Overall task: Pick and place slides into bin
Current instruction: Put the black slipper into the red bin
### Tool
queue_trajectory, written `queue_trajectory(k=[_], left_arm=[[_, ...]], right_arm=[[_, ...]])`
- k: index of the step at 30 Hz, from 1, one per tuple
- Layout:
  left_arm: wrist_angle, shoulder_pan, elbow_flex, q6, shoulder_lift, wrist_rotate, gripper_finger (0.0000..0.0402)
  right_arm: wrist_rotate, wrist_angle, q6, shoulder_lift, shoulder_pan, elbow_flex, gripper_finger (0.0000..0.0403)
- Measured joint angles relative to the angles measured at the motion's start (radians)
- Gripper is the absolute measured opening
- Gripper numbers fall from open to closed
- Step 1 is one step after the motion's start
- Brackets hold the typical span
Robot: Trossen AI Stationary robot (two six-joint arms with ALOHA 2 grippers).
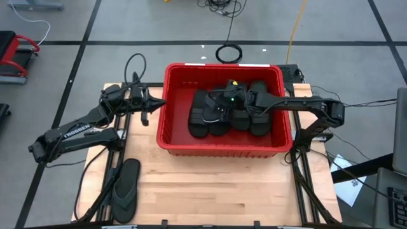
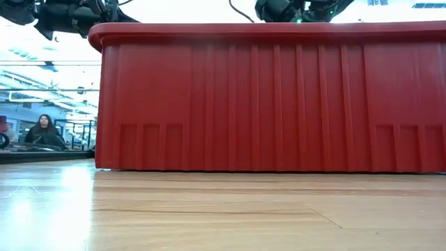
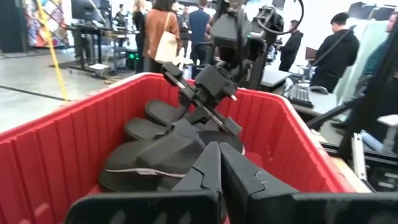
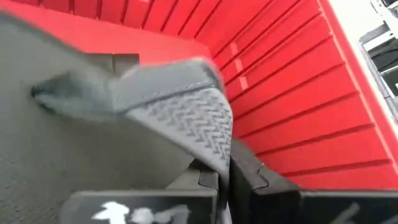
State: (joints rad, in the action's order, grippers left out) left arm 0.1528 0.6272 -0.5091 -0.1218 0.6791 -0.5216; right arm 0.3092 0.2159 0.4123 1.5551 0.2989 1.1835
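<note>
Writing first: the only thing you can actually read is "TROSSEN" in white letters along the forearm of the dark left arm (image 1: 82,130), nothing else legible anywhere.

Counts next. You've got one big red rectangular plastic bin (image 1: 173,102) with ribbed walls, sitting on the light wooden table (image 1: 210,191). Inside it, four black rubber slides (image 1: 226,117) lie side by side in a row from the overhead camera; I can't tell if more are stacked underneath. One black thong flip-flop (image 1: 126,188) is out on the table near the front left corner, well apart from the bin.

Two arms. Your right gripper (image 1: 234,100) is reaching in over the bin's right wall and sits down among the slides. Its own camera shows the two fingers (image 4: 249,177) pressed together with no gap, right against a grey chevron-patterned strap, but I can't tell if it's pinching it. Your left gripper (image 1: 152,105) hangs just outside the bin's left wall, fingers closed flat against each other, holding nothing.

People stand in the room behind.
</note>
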Motion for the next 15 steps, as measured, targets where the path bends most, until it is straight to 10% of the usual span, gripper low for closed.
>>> queue_trajectory(k=[15], left_arm=[[-0.007,0.081,0.0,-0.019,0.001,-0.147,0.0001]], right_arm=[[-0.146,-0.033,0.045,-0.004,0.014,-0.14,0.0]])
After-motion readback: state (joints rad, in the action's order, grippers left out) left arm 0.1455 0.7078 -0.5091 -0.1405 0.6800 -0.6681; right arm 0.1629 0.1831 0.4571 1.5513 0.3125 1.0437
